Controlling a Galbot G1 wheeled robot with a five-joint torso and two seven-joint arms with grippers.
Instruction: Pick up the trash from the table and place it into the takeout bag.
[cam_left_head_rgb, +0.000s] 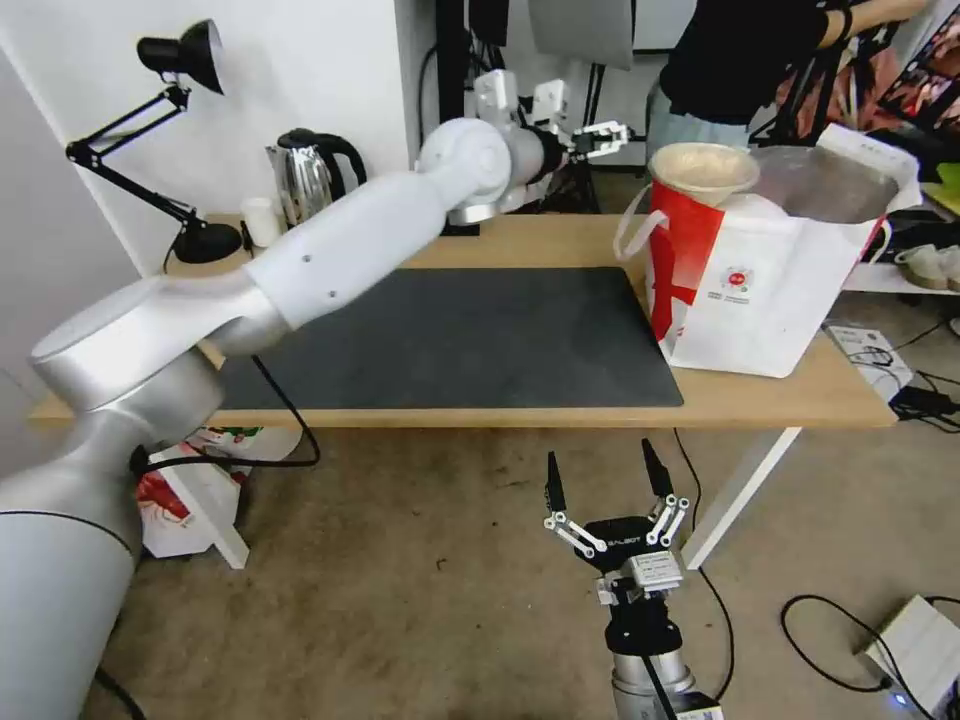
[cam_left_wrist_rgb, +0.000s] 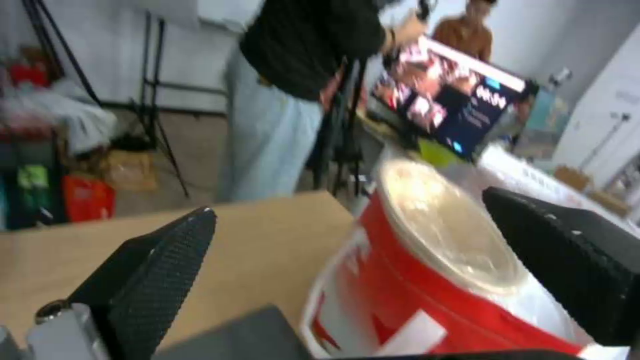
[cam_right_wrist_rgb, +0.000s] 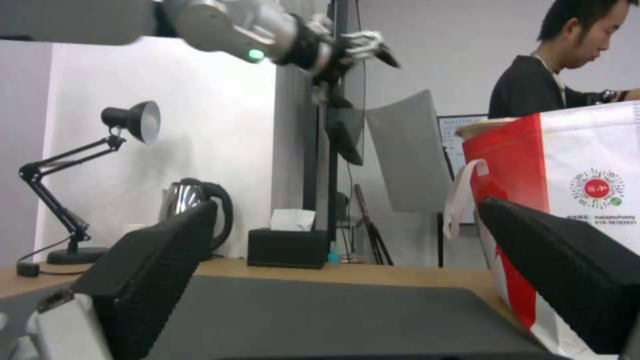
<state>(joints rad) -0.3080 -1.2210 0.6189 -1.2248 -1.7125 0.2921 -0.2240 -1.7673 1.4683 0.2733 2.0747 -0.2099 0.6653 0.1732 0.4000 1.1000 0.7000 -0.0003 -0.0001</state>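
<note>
Takeout bag (cam_left_head_rgb: 775, 290) stands upright at 2 o'clock on the table (cam_left_head_rgb: 800, 395), mouth up, long axis running 9 to 3. We see 1 beige pulp bowl (cam_left_head_rgb: 703, 168) sitting rim-up in the mouth, probably just dropped there. Left gripper (cam_left_head_rgb: 598, 138) hangs at the bag's 10 o'clock, fingers wide, empty. Right gripper (cam_left_head_rgb: 606, 480) is parked at 6, in front of the table edge, also wide.

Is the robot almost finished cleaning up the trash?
Nearly, it seems. The beige pulp bowl sits in the top of the takeout bag, and no trash shows on the mat. The left gripper, open, hangs beside the bag holding nothing. The right gripper waits open in front of the table.
</note>
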